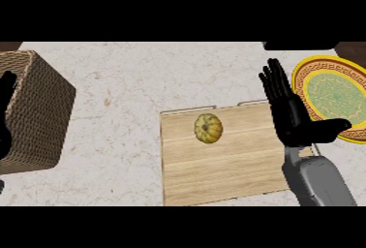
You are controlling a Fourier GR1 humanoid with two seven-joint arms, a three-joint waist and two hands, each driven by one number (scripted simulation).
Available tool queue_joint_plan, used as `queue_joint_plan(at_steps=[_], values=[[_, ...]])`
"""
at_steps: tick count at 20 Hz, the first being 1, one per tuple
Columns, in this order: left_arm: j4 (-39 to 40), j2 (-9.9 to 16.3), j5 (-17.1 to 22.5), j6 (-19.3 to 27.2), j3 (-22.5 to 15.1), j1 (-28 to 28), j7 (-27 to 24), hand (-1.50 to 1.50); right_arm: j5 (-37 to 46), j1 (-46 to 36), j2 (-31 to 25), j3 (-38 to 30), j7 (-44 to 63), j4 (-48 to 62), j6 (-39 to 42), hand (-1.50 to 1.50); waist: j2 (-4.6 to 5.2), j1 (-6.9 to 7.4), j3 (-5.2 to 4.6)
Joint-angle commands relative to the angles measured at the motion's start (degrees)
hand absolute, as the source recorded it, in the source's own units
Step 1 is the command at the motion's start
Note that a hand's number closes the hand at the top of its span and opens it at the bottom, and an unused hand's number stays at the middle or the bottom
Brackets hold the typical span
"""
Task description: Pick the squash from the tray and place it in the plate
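Head view, looking steeply down at the counter. My right hand (292, 116) stands open, fingers straight and pointing toward twelve o'clock, thumb spread toward three o'clock over the near rim of the plate (307, 72). It holds nothing. The squash (208, 128) lies on the wooden tray (221, 169), in the tray's upper half, at about nine o'clock from my palm and apart from it. The plate sits at about two o'clock from the squash, just beside the tray's right edge.

The step in hand, as I judge it, is the reach. To do it well, I should carry my hand toward nine o'clock until it is above the squash, lower with fingers spread, and close from both flanks across the narrower width.

The squash looks slightly taller than wide here, so its long axis runs roughly twelve to six o'clock; its ribs converge on a dark centre facing upward. Which end is the stem I cannot tell.

My left hand (6, 111) shows at the nine o'clock edge, against the wicker basket (43, 97); its finger state I cannot tell.
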Motion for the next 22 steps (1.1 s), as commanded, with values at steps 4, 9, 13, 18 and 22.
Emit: queue_joint_plan(at_steps=[4, 9, 13, 18, 22], values=[[-0.1, -3.7, -2.5, 0.0, -6.5, -0.8, 3.3, 0.00, 8.8, -10.9, -4.1, 15.7, 14.2, 1.5, 9.2, 1.50, -0.15, 3.30, 0.20], [-2.3, -3.3, -1.5, -1.7, -7.8, -0.3, 6.0, 0.00, 31.9, -21.7, -21.5, 25.2, 9.0, -0.6, 15.9, 1.50, -2.58, 4.69, -1.89], [-0.8, -10.5, -5.7, 1.8, -14.8, 4.3, 3.5, 0.00, 35.8, -18.9, -14.4, 27.3, 10.9, 1.8, 9.0, 1.50, -0.40, 2.00, 0.54], [-1.6, -10.7, -7.1, 3.3, -15.5, 3.9, 5.4, 0.00, 21.2, -13.5, -10.6, 24.1, 3.1, 4.6, 16.1, -1.50, -0.04, 2.24, 0.68], [-2.6, -12.0, -8.5, 4.7, -16.7, 3.2, 6.2, 0.00, 27.6, -20.2, -16.5, 29.5, 5.1, 6.1, 25.0, -1.50, -0.28, 2.39, 0.52]])
